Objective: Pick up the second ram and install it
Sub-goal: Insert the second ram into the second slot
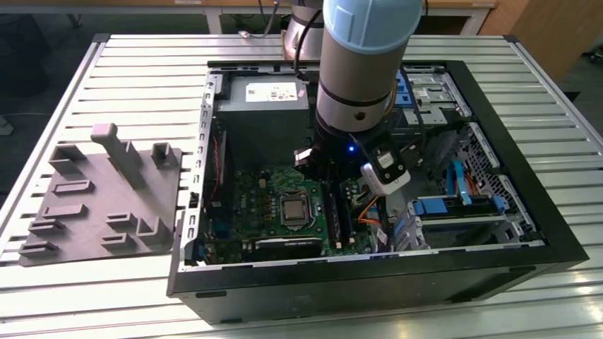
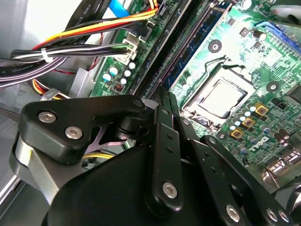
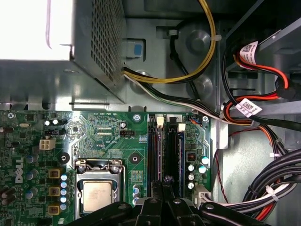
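Observation:
My gripper (image 1: 326,185) reaches down into the open computer case (image 1: 527,261), over the green motherboard (image 1: 259,205). Its black fingers are pressed together, and their tips (image 3: 164,181) sit right at the long black memory slot rails (image 3: 172,150) beside the processor socket (image 3: 96,195). In the second wrist view the shut gripper (image 2: 162,90) lines up with the near end of the slot rails (image 2: 190,44). A dark strip runs from the tips along the rails. I cannot tell the second ram apart from it.
A grey moulded holder tray (image 1: 94,205) lies on the slatted table at the exterior view's left. Bundled cables (image 3: 268,188) crowd the slots on one side. The metal power supply box (image 3: 61,52) stands past the board, and drive bays with blue clips (image 1: 443,206) are at the exterior view's right.

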`<state>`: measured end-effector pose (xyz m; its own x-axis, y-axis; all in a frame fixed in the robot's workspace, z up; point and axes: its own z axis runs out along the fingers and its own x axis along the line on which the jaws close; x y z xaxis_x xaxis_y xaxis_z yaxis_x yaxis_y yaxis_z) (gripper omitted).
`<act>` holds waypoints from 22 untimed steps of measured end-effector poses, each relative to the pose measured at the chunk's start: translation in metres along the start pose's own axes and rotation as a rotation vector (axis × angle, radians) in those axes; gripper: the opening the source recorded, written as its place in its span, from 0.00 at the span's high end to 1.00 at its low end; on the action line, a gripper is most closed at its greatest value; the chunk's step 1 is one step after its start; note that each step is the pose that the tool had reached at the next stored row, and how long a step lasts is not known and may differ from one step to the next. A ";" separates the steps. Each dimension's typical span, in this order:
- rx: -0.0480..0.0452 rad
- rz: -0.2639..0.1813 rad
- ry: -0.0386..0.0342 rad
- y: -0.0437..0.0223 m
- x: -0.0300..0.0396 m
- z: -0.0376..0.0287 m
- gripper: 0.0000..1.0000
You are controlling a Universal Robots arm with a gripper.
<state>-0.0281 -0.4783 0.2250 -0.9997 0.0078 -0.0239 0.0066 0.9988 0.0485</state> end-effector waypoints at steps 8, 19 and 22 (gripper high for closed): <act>-0.0001 0.000 0.0000 -0.0001 0.0001 0.0023 0.88; -0.0019 0.000 0.0000 -0.0002 0.0001 0.0049 0.88; -0.0027 0.000 0.0000 -0.0003 0.0001 0.0060 0.88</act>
<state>-0.0280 -0.4783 0.2191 -0.9997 0.0078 -0.0239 0.0065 0.9987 0.0513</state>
